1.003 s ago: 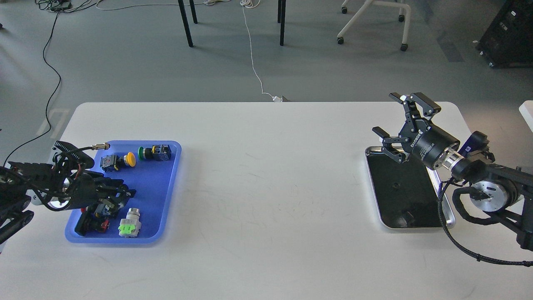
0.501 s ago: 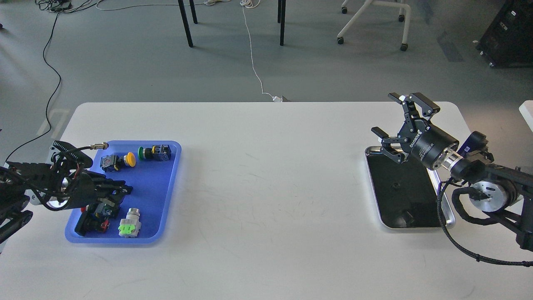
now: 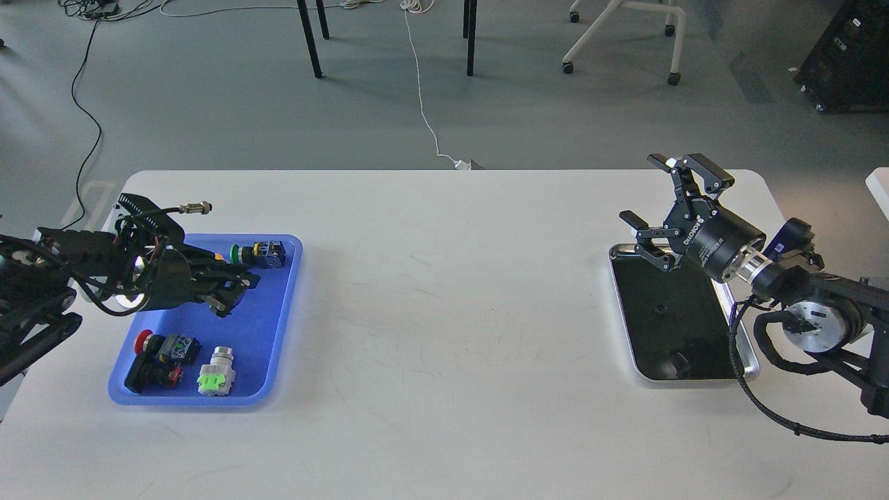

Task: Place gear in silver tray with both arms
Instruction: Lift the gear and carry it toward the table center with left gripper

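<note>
The silver tray [image 3: 668, 326] lies at the table's right, its dark bottom bare. My right gripper [image 3: 670, 198] hovers over its far left corner, tilted up, jaws wide open and empty. My left gripper [image 3: 238, 295] hangs over the middle of the blue tray [image 3: 267, 333]; its two fingers are closed on a dark part held between them. The blue tray holds small push-button parts: a green-capped one [image 3: 257, 254], a red-capped one [image 3: 161, 349] and a white one with a bright green base [image 3: 217, 375]. My left gripper hides the yellow-capped part.
The white table [image 3: 451, 312] spans the view between the two trays. A black cable [image 3: 771, 410] loops from my right arm onto the table by the silver tray's near right corner. Chair legs and floor cables lie beyond the far edge.
My left gripper has risen and moved to the right and away, from over the red-capped part to the tray's middle; that part now shows fully. My right arm has not moved.
</note>
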You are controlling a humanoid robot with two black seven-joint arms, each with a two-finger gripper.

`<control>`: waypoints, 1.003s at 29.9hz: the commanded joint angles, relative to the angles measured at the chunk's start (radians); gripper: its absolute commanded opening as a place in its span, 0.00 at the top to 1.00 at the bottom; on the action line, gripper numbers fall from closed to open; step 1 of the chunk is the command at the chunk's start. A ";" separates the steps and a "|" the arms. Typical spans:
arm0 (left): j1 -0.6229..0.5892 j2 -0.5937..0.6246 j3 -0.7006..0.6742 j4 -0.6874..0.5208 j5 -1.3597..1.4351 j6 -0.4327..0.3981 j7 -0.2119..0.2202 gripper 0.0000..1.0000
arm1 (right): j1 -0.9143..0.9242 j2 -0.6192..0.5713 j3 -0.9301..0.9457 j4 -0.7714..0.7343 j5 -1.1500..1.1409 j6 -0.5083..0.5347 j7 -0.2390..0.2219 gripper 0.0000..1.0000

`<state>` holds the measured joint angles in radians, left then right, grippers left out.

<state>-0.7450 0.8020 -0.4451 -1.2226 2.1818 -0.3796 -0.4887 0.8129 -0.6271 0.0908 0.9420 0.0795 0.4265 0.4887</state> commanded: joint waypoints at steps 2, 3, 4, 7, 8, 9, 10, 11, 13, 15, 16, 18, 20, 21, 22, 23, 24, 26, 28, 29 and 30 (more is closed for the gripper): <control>-0.074 -0.039 0.000 -0.153 0.000 -0.109 0.000 0.88 | 0.000 -0.003 0.003 0.000 0.000 0.000 0.000 0.04; -0.091 -0.073 0.003 -0.159 0.000 -0.109 0.000 0.88 | -0.001 -0.003 0.004 -0.002 0.000 0.000 0.000 0.04; -0.114 -0.114 0.006 -0.160 0.000 -0.109 0.000 0.88 | -0.001 -0.006 0.004 -0.002 0.000 0.001 0.000 0.04; -0.197 -0.217 0.060 -0.135 0.000 -0.109 0.000 0.87 | -0.003 -0.019 0.004 -0.003 0.000 0.001 0.000 0.04; -0.227 -0.243 0.093 -0.118 0.000 -0.109 0.000 0.87 | -0.003 -0.019 0.006 -0.003 0.000 0.000 0.000 0.04; -0.262 -0.274 0.136 -0.097 0.000 -0.109 0.000 0.87 | -0.004 -0.020 0.006 -0.005 0.000 0.001 0.000 0.04; -0.295 -0.305 0.179 -0.077 0.000 -0.109 0.000 0.87 | -0.008 -0.020 0.006 -0.006 0.000 0.002 0.000 0.04; -0.315 -0.334 0.213 -0.061 0.000 -0.109 0.000 0.87 | -0.012 -0.020 0.007 -0.006 0.000 0.002 0.000 0.04; -0.336 -0.391 0.255 -0.034 0.000 -0.109 0.000 0.87 | -0.020 -0.020 0.013 -0.008 0.000 0.002 0.000 0.04; -0.340 -0.437 0.266 0.000 0.000 -0.109 0.000 0.87 | -0.030 -0.020 0.018 -0.011 0.000 0.002 0.000 0.04; -0.340 -0.454 0.267 0.017 0.000 -0.109 0.000 0.87 | -0.034 -0.020 0.018 -0.011 0.000 0.002 0.000 0.04; -0.336 -0.489 0.269 0.047 0.000 -0.109 0.000 0.87 | -0.038 -0.020 0.018 -0.011 0.000 0.002 0.000 0.04; -0.336 -0.520 0.281 0.074 0.000 -0.109 0.000 0.87 | -0.041 -0.020 0.018 -0.011 0.000 0.002 0.000 0.04; -0.338 -0.532 0.302 0.084 0.000 -0.109 0.000 0.87 | -0.041 -0.020 0.018 -0.011 0.000 0.002 0.000 0.04; -0.340 -0.546 0.324 0.100 0.000 -0.109 0.000 0.87 | -0.041 -0.020 0.018 -0.011 0.000 0.002 0.000 0.04; -0.341 -0.558 0.339 0.112 0.000 -0.109 0.000 0.87 | -0.041 -0.020 0.018 -0.011 0.000 0.002 0.000 0.04; -0.341 -0.576 0.347 0.126 0.000 -0.109 0.000 0.87 | -0.041 -0.020 0.018 -0.011 0.000 0.002 0.000 0.04; -0.340 -0.612 0.350 0.143 0.000 -0.109 0.000 0.87 | -0.040 -0.020 0.018 -0.011 0.000 0.000 0.000 0.04; -0.340 -0.633 0.358 0.150 0.000 -0.109 0.000 0.87 | -0.041 -0.020 0.018 -0.012 0.000 0.000 0.000 0.04; -0.340 -0.647 0.364 0.155 0.000 -0.109 0.000 0.87 | -0.041 -0.020 0.018 -0.012 0.000 0.000 0.000 0.04; -0.340 -0.659 0.371 0.161 0.000 -0.109 0.000 0.87 | -0.041 -0.020 0.018 -0.012 0.000 0.000 0.000 0.04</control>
<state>-1.0854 0.1767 -0.0897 -1.0764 2.1816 -0.4888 -0.4887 0.7717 -0.6474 0.1090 0.9304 0.0798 0.4270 0.4887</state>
